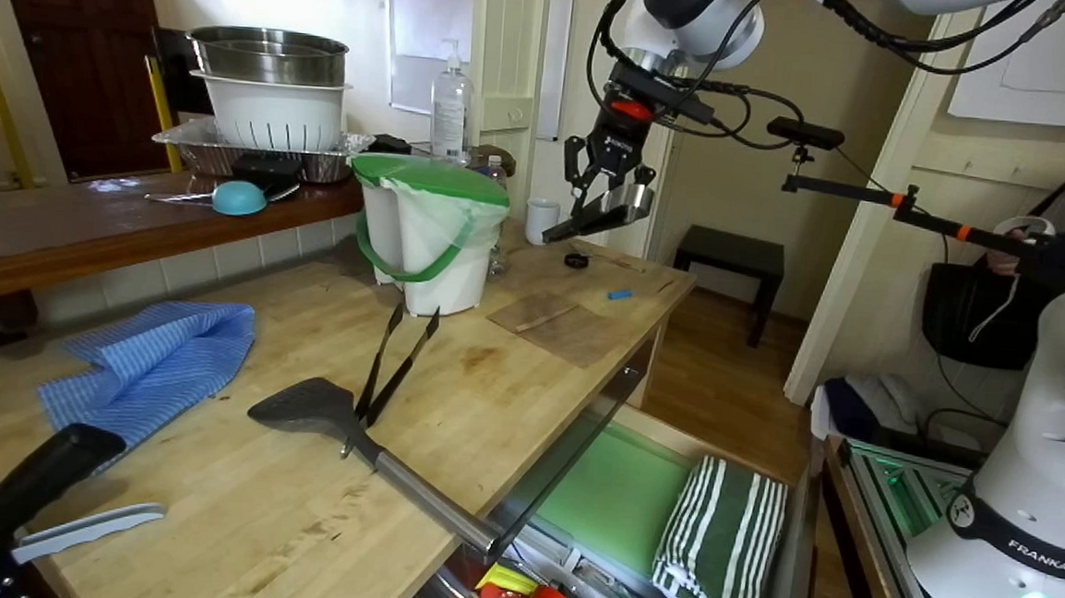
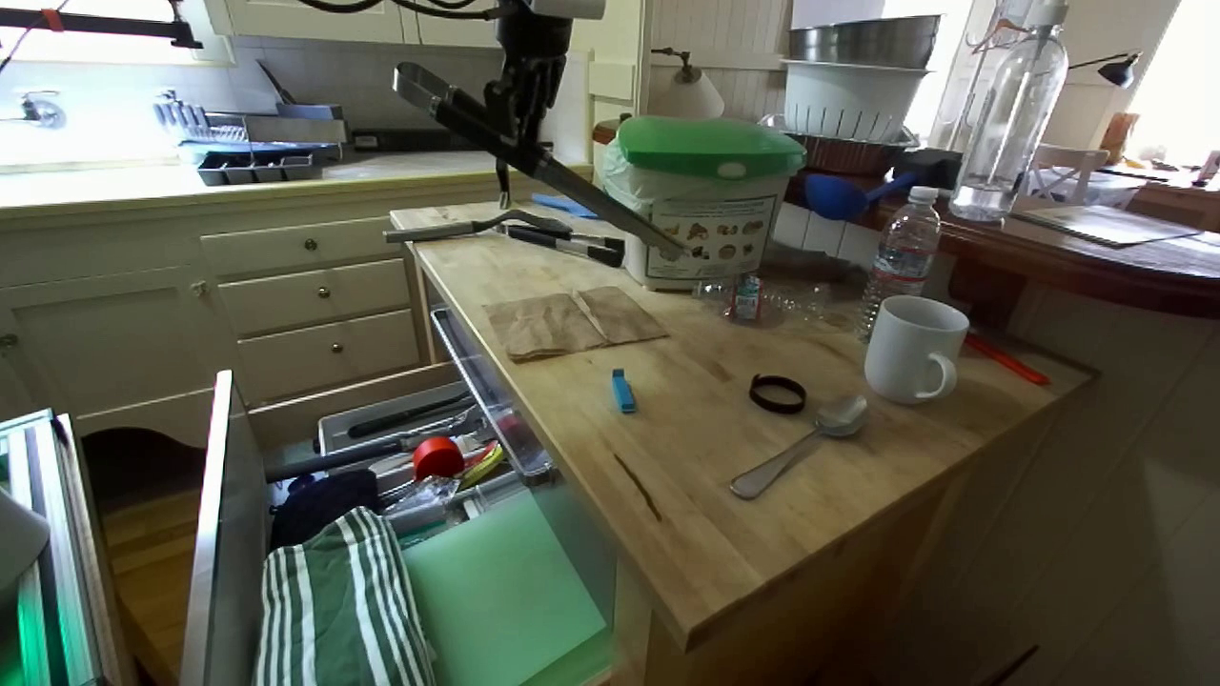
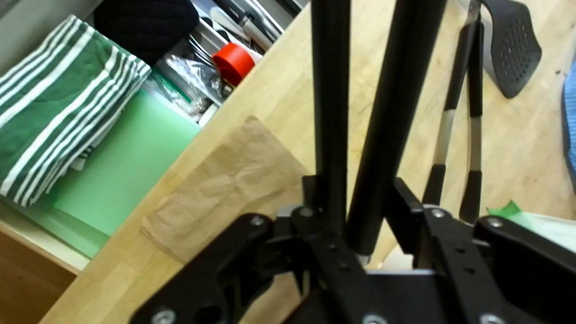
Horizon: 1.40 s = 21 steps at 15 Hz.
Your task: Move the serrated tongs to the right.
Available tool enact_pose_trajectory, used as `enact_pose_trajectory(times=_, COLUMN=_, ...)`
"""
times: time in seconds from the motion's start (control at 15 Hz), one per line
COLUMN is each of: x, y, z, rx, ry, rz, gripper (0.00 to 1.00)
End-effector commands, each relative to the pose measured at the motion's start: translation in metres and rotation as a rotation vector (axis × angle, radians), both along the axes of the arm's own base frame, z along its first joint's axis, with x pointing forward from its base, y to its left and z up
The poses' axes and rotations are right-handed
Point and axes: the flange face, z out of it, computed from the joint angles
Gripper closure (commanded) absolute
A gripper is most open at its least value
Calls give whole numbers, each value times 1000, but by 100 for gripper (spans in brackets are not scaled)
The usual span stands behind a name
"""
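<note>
My gripper [image 3: 354,184] is shut on the serrated tongs [image 3: 332,90] and holds them tilted above the tabletop. In the wrist view their two long dark arms form a narrow V between the fingers, and their upper ends are out of view. In both exterior views the held tongs [image 1: 597,218] [image 2: 602,203] show a wide silvery end and a narrow end that slopes down. The serrations are too small to make out. The gripper [image 1: 606,188] [image 2: 521,133] hangs near the green-lidded bin.
A second pair of tongs with black tips [image 3: 475,76] lies beside a black spatula [image 1: 309,405]. The bin [image 1: 456,267] stands behind the brown paper [image 2: 572,322]. A mug [image 2: 910,348], bottle [image 2: 901,252], spoon [image 2: 786,462] and blue clip [image 2: 622,391] share the table. A drawer [image 2: 219,534] stands open.
</note>
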Motion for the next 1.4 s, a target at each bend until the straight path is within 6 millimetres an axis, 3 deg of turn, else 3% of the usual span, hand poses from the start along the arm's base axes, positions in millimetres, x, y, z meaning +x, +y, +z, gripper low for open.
enact_pose_trajectory(times=0.0, x=23, y=11, z=-14, rx=-111, ry=-30, rz=-95, gripper=85)
enact_pose_trajectory(times=0.4, x=48, y=8, z=-59, rx=-293, ry=-103, rz=-349, gripper=85)
enact_pose_trajectory(times=0.93, x=22, y=8, z=-104, rx=-486, ry=-52, rz=-460, gripper=85)
enact_pose_trajectory(times=1.33, x=25, y=33, z=-115, rx=-475, ry=-50, rz=-351, gripper=85)
